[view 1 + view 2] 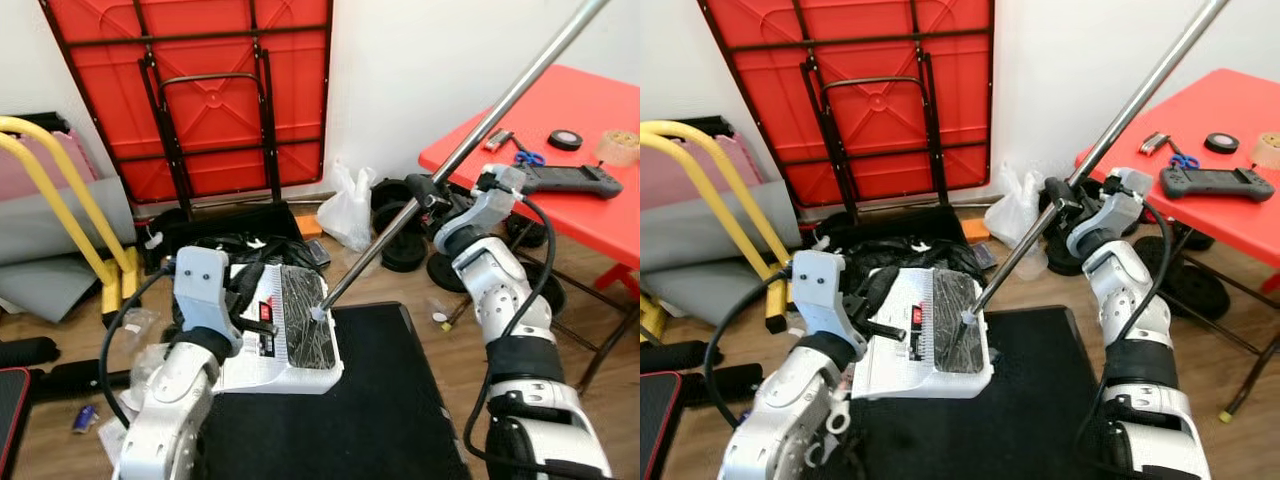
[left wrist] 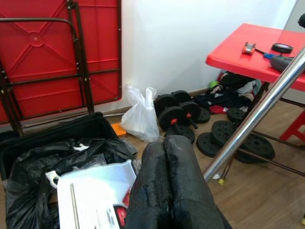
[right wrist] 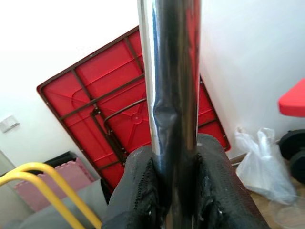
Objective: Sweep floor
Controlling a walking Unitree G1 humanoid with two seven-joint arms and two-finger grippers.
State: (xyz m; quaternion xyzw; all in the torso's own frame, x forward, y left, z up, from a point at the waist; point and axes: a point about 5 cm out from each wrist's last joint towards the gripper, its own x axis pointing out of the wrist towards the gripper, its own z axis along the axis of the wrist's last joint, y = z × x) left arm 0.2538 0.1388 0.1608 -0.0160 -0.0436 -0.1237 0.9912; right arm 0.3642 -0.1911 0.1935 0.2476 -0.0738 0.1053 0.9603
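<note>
From the left eye view we see our right gripper [image 1: 428, 190] closed around the shiny metal pole [image 1: 470, 140] of the broom, about midway along it. The pole's long axis runs from upper right, past the red table [image 1: 600, 215], down and to our left, ending at the broom head [image 1: 308, 330]. That dark head rests in the white dustpan [image 1: 285, 365], which lies at the far edge of the black mat [image 1: 370, 400], just in front of our left arm. So the working end sits down and left of the gripping hand, nearer our left side.

The right eye view shows the same slant: the pole meets the head over the dustpan, and our left gripper [image 1: 872, 325] sits just beside the pan's near-left edge. We cannot tell here whether it touches the pan.

In the left wrist view the two black fingers [image 2: 164, 191] are pressed together with nothing between them. The dustpan lies just beside them, the pole crosses on the other side, and a white plastic bag [image 2: 140, 117] and dark weight plates [image 2: 181, 112] sit farther off by the wall.

In the right wrist view the fingers [image 3: 138, 191] pinch the pole from both sides, the pole running straight up between them, with the folded red table [image 3: 128, 109] leaning on the wall behind.

We judge any sweep must be driven by the right arm along that slanted axis.
</note>
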